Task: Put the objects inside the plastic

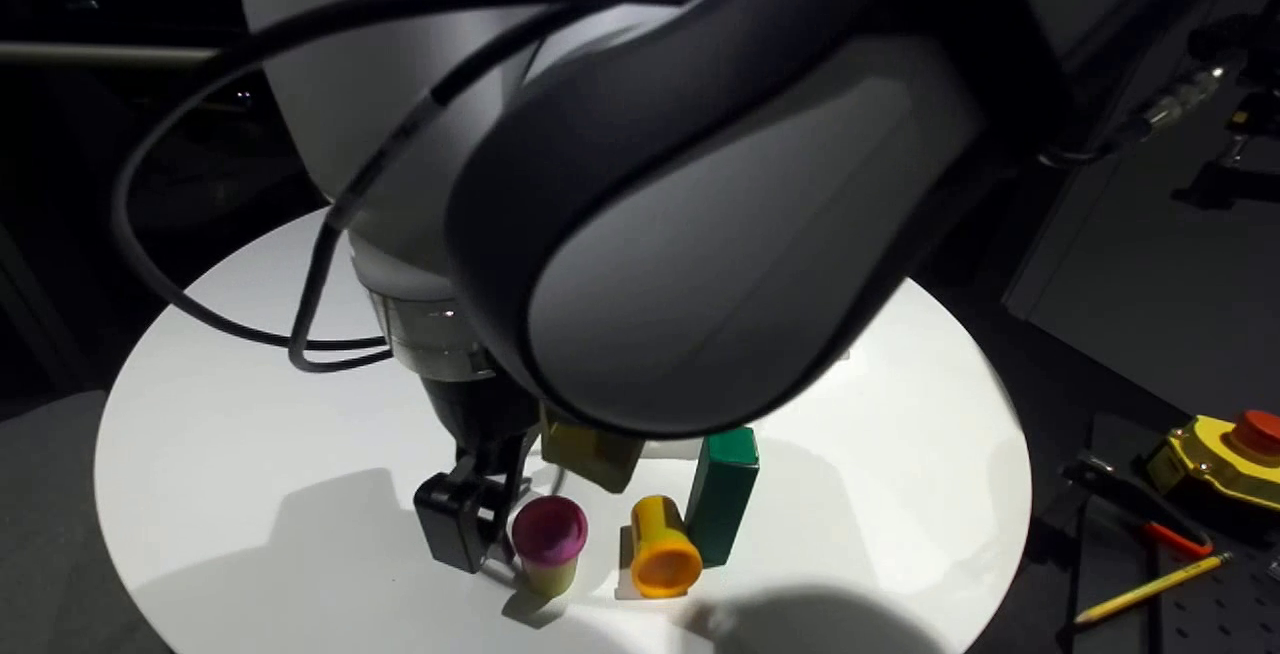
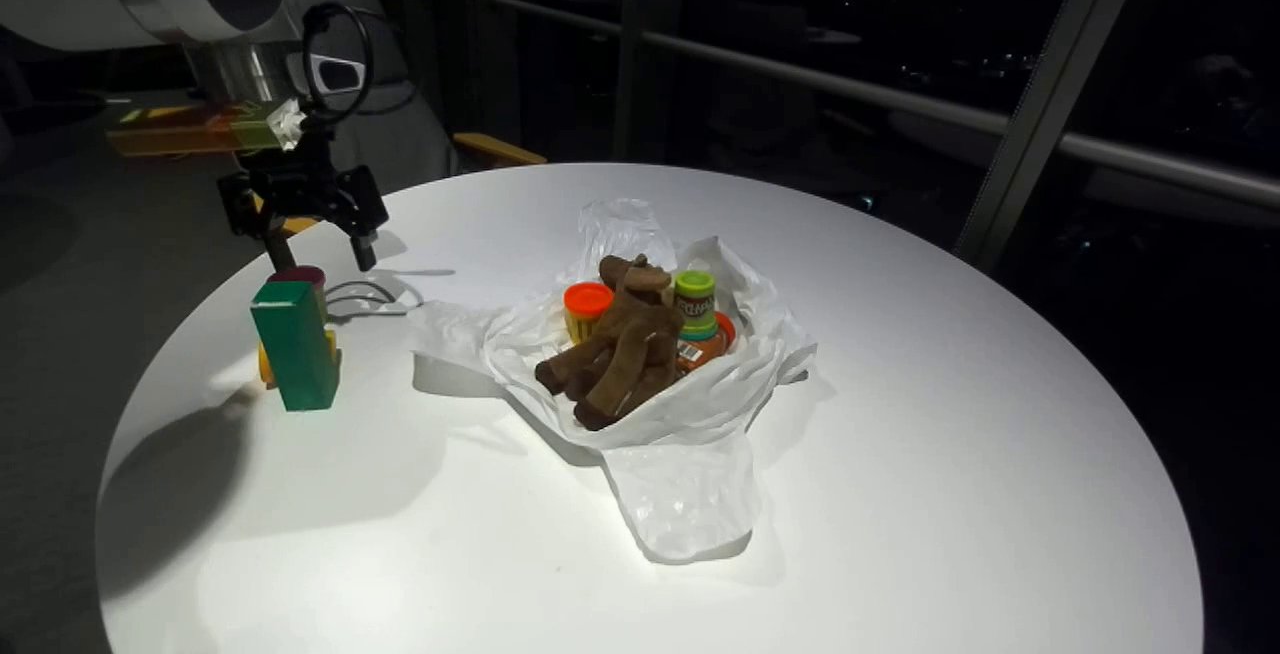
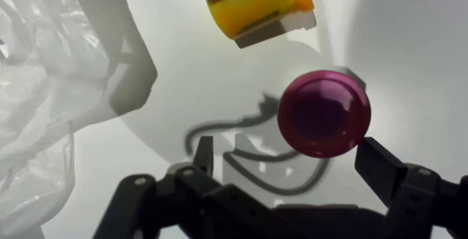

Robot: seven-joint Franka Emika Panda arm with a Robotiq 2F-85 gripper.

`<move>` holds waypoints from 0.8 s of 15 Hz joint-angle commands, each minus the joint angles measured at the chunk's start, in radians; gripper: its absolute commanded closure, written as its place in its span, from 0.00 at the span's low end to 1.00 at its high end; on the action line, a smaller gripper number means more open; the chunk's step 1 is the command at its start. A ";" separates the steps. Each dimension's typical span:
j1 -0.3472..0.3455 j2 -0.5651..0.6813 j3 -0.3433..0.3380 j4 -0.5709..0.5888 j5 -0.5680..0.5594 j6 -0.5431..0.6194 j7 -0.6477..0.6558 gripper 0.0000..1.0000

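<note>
End effector [image 3: 286, 147] is spread wide, empty, but that pink cup [image 3: 323, 113] sits right by one finger [image 3: 379, 169], so closing might topple it.

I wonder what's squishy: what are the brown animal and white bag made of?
The brown animal is probably matte plush fabric: it looks floppy and hardly shines. The white bag seems thin, glossy plastic film: wrinkled, partly see-through, with glints along its creases.

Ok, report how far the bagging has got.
Done: brown plush, orange-topped tub and lime-topped tub sit in the plastic bag. In hand: nothing; the open end effector is near the magenta-topped tub. Remaining: that tub, the yellow tub on its side and upright green block, all outside the bag.
</note>
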 commanded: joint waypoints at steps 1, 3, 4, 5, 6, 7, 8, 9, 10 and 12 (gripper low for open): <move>0.021 -0.085 -0.019 -0.092 -0.036 0.022 0.077 0.00; 0.001 -0.100 -0.003 -0.107 -0.020 0.028 0.062 0.00; -0.012 -0.106 0.003 -0.112 -0.007 0.033 0.049 0.00; -0.021 -0.111 0.005 -0.116 -0.001 0.037 0.044 0.00; -0.036 -0.112 0.012 -0.117 0.011 0.047 0.026 0.00; -0.053 -0.109 0.022 -0.114 0.028 0.058 0.002 0.00; -0.072 -0.103 0.035 -0.109 0.051 0.069 -0.026 0.00; -0.097 -0.093 0.055 -0.104 0.085 0.078 -0.070 0.00; -0.122 -0.084 0.074 -0.098 0.121 0.085 -0.115 0.00; -0.179 -0.076 0.129 -0.094 0.219 0.095 -0.229 0.00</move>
